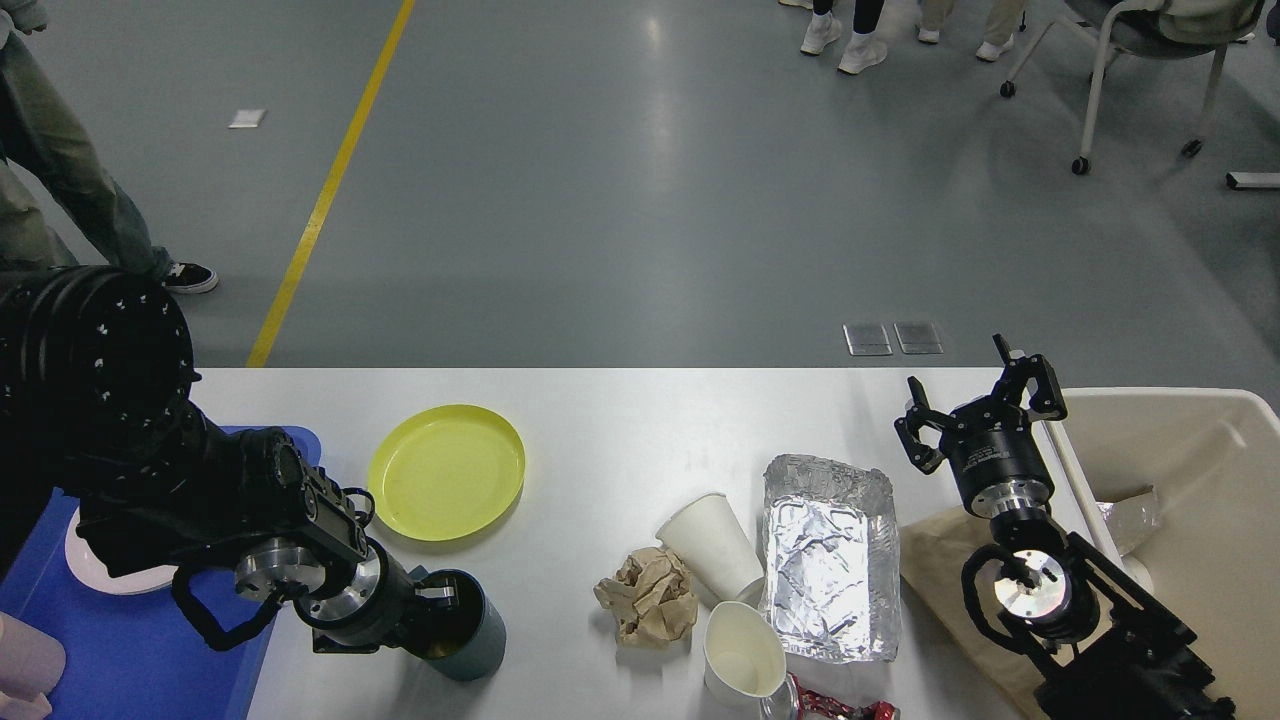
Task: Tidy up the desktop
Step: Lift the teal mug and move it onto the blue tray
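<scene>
The white desktop (620,420) carries a yellow plate (447,472), a crumpled brown paper ball (648,597), two white paper cups (712,545) (742,660), a foil tray (828,560) and a red wrapper (835,709) at the front edge. My left gripper (437,600) is at the rim of a dark grey cup (475,635) near the front left, with one finger inside the cup, and seems shut on its wall. Something yellow shows inside the cup. My right gripper (975,405) is open and empty above the far right of the desktop.
A blue tray (150,650) at the left holds a white plate (95,570), with a pink thing (25,665) at its front. A beige bin (1180,470) stands at the right. A brown paper sheet (935,560) lies under my right arm. People and a chair stand beyond the table.
</scene>
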